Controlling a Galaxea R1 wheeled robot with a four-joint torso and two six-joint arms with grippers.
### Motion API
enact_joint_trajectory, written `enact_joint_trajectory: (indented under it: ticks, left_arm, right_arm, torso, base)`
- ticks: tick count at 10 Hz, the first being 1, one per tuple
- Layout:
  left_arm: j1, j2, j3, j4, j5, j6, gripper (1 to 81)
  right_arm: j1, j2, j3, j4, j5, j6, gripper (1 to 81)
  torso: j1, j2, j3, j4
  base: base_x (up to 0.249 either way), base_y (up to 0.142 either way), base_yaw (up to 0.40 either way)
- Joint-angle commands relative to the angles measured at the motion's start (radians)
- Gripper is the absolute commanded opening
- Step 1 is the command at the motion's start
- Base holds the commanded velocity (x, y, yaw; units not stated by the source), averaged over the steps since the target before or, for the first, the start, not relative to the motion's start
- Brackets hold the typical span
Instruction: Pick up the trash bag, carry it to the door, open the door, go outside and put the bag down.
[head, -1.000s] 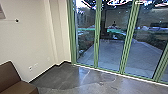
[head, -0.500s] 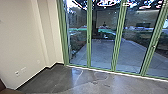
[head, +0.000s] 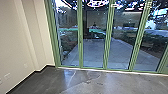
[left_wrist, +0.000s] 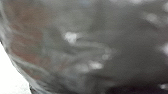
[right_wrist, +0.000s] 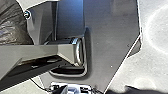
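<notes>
"Where's the trash bag (left_wrist: 87, 50)?"

"Close before the left wrist camera, dark and crinkled, near the robot's own body. Kept in close so it won't swing, I'd guess."

"Gripped how?"

"Can't tell how open either gripper is, or which has hold."

"And those green-framed glass doors (head: 106, 47)?"

"They look shut, paving (head: 93, 53) beyond; the bag's not outside yet."

A wall (head: 13, 42) stands left of the glass doors (head: 108, 37), with floor (head: 80, 83) before them and paving (head: 93, 55) behind.
</notes>
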Motion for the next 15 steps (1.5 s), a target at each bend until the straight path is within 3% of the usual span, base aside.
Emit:
enact_joint_trajectory:
  ticks: [1, 15]
  left_arm:
    - [-0.059, -0.002, -0.002, 0.005, 0.085, 0.007, 1.0]
    - [-0.059, -0.002, 0.0, 0.005, 0.085, 0.01, 1.0]
  right_arm:
    - [0.049, 0.001, -0.011, -0.003, -0.066, -0.004, 81.1]
    - [0.044, 0.018, -0.028, -0.01, -0.066, -0.004, 81.1]
  torso:
    - [0.0, 0.0, 0.0, 0.0]
    - [0.0, 0.0, 0.0, 0.0]
  base:
    - [0.0, 0.0, -0.249]
    - [0.0, 0.0, -0.272]
